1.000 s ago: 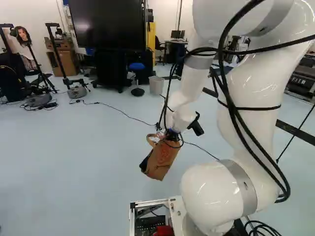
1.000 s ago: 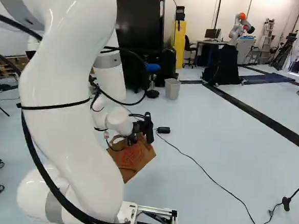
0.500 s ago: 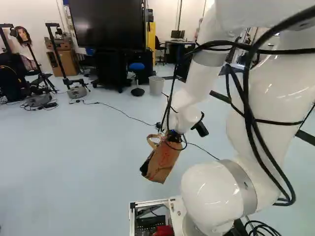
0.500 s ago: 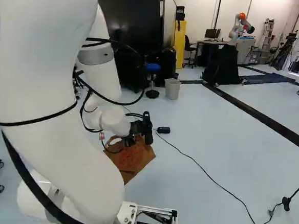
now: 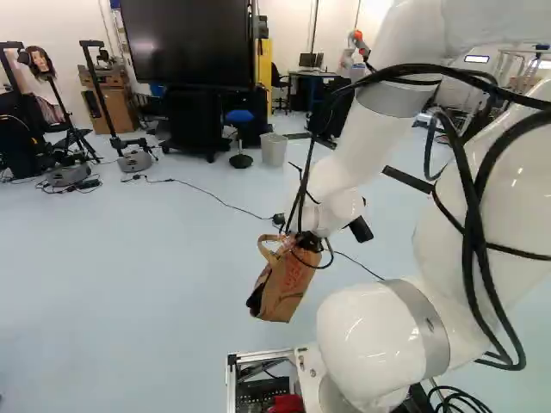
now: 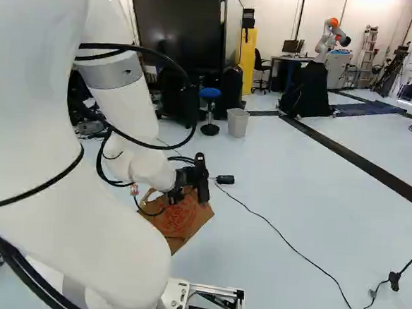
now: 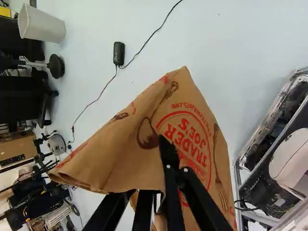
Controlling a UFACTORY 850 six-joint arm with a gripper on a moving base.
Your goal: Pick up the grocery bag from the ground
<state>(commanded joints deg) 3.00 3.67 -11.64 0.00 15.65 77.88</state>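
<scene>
The black gripper (image 5: 307, 241) is shut on the upper part of the brown paper grocery bag (image 5: 282, 288), whose handle loop stands out beside it. In the right base view the bag (image 6: 178, 222) hangs tilted below the gripper (image 6: 178, 193). Seen from the wrist, the closed fingers of the gripper (image 7: 168, 161) pinch the paper, and the printed bag (image 7: 192, 127) spreads out ahead of and beside them. The folded paper partly hides the grip. How far the bag's bottom is from the floor, I cannot tell.
A thin cable with a black adapter (image 6: 225, 179) lies on the floor beyond the bag. Farther off are a grey bin (image 6: 237, 122), a blue stool (image 6: 209, 112) and a large screen (image 5: 175, 43). Another robot (image 6: 330, 39) stands at the back. My base frame (image 6: 214, 296) is close in front of the bag.
My arm's upper links have swung right in the left base view and left in the right one. The gripper has shifted slightly with the bag in it. The base has not moved.
</scene>
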